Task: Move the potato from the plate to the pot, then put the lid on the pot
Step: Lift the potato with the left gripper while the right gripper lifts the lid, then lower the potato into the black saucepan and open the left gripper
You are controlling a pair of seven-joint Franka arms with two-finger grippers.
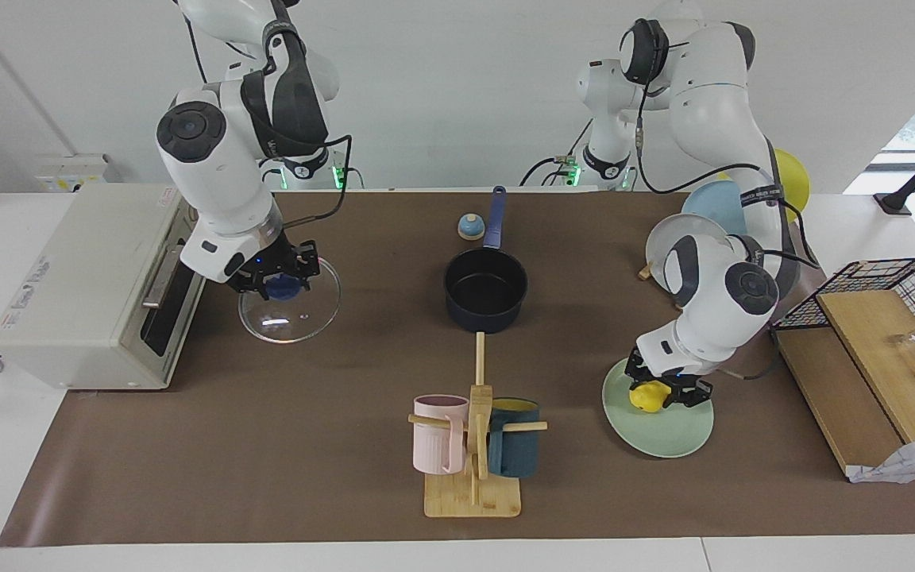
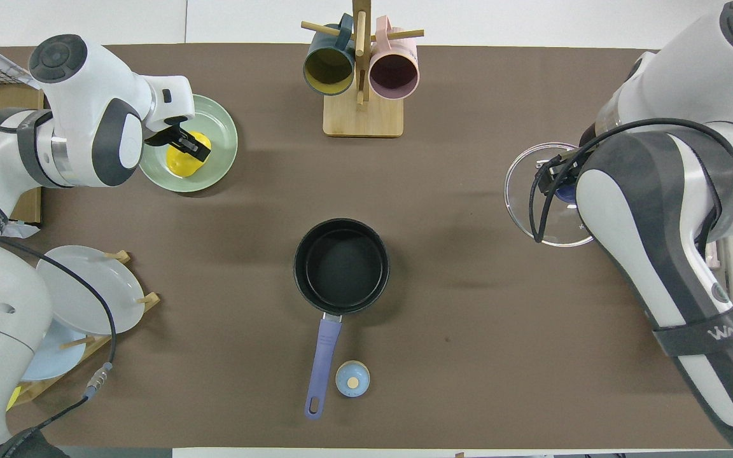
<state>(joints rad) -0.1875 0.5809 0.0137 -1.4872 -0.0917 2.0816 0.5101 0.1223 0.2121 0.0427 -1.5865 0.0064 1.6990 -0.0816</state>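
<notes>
Yellow potato (image 1: 647, 396), mint-green plate (image 1: 668, 437), navy pot (image 1: 486, 295), clear blue-knobbed lid (image 1: 291, 306)

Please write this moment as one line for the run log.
left gripper: closing on potato, over plate | right gripper: shut on lid knob | pot: empty, uncovered
</notes>
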